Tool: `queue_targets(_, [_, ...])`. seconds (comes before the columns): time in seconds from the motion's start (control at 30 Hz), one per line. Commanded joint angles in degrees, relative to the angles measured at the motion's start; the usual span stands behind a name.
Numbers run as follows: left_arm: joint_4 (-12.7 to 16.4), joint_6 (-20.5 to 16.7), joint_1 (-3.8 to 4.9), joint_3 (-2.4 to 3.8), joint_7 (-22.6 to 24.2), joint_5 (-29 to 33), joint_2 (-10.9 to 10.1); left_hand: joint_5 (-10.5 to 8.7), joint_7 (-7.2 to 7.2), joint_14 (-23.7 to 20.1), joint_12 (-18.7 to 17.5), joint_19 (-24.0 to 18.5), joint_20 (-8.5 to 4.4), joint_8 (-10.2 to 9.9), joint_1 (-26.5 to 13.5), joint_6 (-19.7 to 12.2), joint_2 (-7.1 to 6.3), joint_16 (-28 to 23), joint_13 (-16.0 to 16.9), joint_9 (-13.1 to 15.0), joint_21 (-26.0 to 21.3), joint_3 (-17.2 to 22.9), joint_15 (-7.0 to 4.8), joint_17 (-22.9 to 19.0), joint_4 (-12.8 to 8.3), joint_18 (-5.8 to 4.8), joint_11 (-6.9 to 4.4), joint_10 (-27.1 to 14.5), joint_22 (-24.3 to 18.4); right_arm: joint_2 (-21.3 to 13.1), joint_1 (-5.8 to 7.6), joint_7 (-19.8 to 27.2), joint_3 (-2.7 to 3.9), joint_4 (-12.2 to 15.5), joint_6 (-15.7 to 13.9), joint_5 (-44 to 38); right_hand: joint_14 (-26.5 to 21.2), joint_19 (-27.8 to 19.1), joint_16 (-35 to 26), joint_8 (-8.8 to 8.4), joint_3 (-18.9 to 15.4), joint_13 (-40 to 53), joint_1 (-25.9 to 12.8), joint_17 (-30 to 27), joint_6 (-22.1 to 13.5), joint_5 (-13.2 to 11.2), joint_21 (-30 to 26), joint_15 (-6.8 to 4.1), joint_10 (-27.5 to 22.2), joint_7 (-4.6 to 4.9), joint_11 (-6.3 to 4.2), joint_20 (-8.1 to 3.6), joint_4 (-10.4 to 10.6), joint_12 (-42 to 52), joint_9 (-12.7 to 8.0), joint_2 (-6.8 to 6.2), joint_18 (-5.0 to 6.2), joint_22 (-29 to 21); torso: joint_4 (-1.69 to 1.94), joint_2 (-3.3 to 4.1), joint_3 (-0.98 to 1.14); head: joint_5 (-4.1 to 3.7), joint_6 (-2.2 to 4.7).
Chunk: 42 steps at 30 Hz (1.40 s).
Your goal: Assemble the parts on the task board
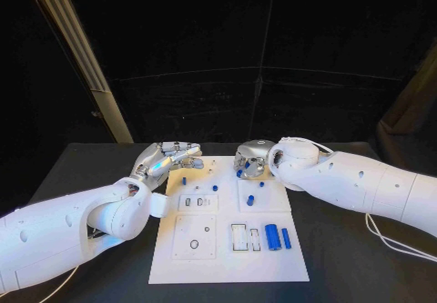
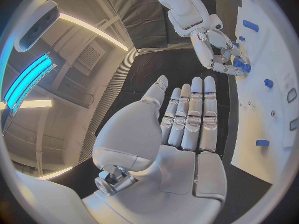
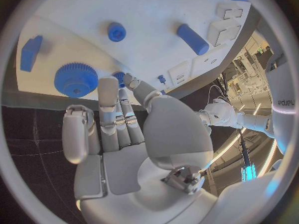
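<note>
Resting by the white board's (image 1: 228, 265) far left corner, the left hand (image 1: 167, 159) is flat and holds nothing. The right hand (image 1: 251, 159) touches a blue part (image 1: 240, 172) near the far edge; whether it holds it, I cannot tell.

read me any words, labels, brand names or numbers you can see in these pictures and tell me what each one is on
"sharpa": small grey lettering on the white robot body at the rim of the right wrist view; it is small and only partly legible.
No readable text on the task board, the blue parts, the left hand or the right hand.
</note>
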Motion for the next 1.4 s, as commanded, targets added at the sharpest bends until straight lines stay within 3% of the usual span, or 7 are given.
queue_targets(0.03, [0.0, 1.0, 0.06, 0.05, 0.2, 0.0, 0.1, -0.4, -0.08, 0.3, -0.2, 0.1, 0.25, -0.2, -0.6, 0.2, 0.06, -0.4, 0.0, -0.1, 0.0, -0.4, 0.26, 0.1, 0.0, 0.64, 0.18, 0.3, -0.1, 0.2, 0.14, 0.0, 0.03, -0.3, 1.3, -0.3, -0.4, 0.5, 0.6, 0.4, 0.7, 0.0, 0.0, 0.2, 1.1, 0.2, 0.3, 0.0, 1.0, 0.14, -0.1, 0.14, 0.0, -0.1, 0.1, 0.9, -0.94, 2.8, 0.03, 0.05, -0.01, -0.04, -0.08])
queue_targets(0.3, [0.0, 1.1, 0.06, 0.05, 0.1, 0.0, 0.1, -0.44, -0.08, 0.3, -0.3, 0.1, 0.26, -0.3, -0.6, 0.2, 0.09, -0.4, 0.0, -0.1, 0.0, -0.4, 0.26, 0.1, 0.0, 0.64, 0.19, 0.2, -0.1, 0.6, 0.14, -0.1, 0.02, -0.8, 1.7, -0.4, -0.5, 1.1, 2.1, 0.66, 1.5, 0.0, -0.6, 1.3, 2.8, 0.1, 0.8, -0.04, 2.1, 0.36, -0.17, 0.09, 0.3, -0.1, 0.3, 1.9, -1.16, 3.8, 0.0, 0.05, -0.01, -0.05, -0.37])
queue_targets(0.87, [0.1, 1.2, 0.07, 0.05, 0.0, 0.0, 0.1, -0.47, -0.1, 0.3, -0.4, 0.1, 0.27, -0.3, -0.6, 0.2, 0.2, -0.5, 0.0, -0.1, 0.0, -0.4, 0.26, 0.1, 0.0, 0.64, 0.18, 0.3, -0.1, 1.8, 0.13, -0.2, -0.02, -2.1, 1.5, -1.1, -0.6, 1.1, 2.5, 0.59, 1.8, 0.0, -0.5, 1.3, 3.2, 0.0, 0.8, -0.08, 2.3, 0.28, -0.25, 0.06, 0.1, -0.2, 0.2, 2.01, -1.18, 4.0, -0.04, 0.17, -0.03, 0.03, -0.79])
queue_targets(1.03, [0.0, 1.3, 0.07, 0.05, 0.0, 0.0, 0.0, -0.51, -0.12, 0.3, -0.4, 0.0, 0.27, -0.4, -0.6, 0.2, 0.27, -0.5, 0.0, -0.1, 0.0, -0.3, 0.26, 0.1, -0.1, 0.65, 0.18, 0.3, -0.1, 1.6, 0.12, 0.4, -0.02, -1.7, -2.1, -1.3, -0.5, 1.7, 3.7, 0.61, 2.7, 0.1, 0.0, 2.4, 4.0, 0.3, 1.2, -0.32, 3.6, 0.05, -0.56, -0.06, -0.1, 0.1, 0.3, 2.63, -1.38, 4.9, -0.07, 0.12, -0.03, 0.06, -0.87])
queue_targets(1.13, [0.0, 1.3, 0.07, 0.05, 0.0, 0.1, -0.1, -0.51, -0.12, 0.3, -0.4, 0.0, 0.27, -0.4, -0.6, 0.2, 0.27, -0.5, 0.0, -0.1, 0.0, -0.3, 0.26, 0.1, -0.1, 0.65, 0.18, 0.3, -0.1, 1.1, 0.11, 1.0, -0.01, -1.1, -5.9, -1.0, -0.4, 2.3, 5.0, 0.62, 3.8, 0.3, 0.6, 3.7, 4.8, -0.5, 1.7, -0.73, 5.4, -0.27, -1.0, -0.3, -0.4, 0.2, 0.3, 3.02, -1.59, 6.0, -0.08, 0.1, -0.03, 0.14, -0.79])
queue_targets(1.4, [-0.2, 1.3, 0.07, 0.05, 0.0, 0.7, -0.3, -0.51, -0.12, 0.3, -0.4, 0.0, 0.27, -0.4, -0.6, 0.2, 0.27, -0.5, 0.0, -0.1, 0.0, -0.3, 0.26, 0.1, -0.1, 0.65, 0.18, 0.3, -0.1, 0.4, 0.11, 1.1, 0.05, 0.4, -13.4, 0.0, -0.6, 2.5, 6.0, 0.53, 5.4, 0.3, 0.3, 4.2, 5.9, -0.4, 1.9, -0.91, 6.5, -0.47, -1.29, -0.55, -0.2, -0.1, 0.5, 2.44, -1.71, 6.6, 0.03, 0.14, -0.13, 0.18, -0.42])
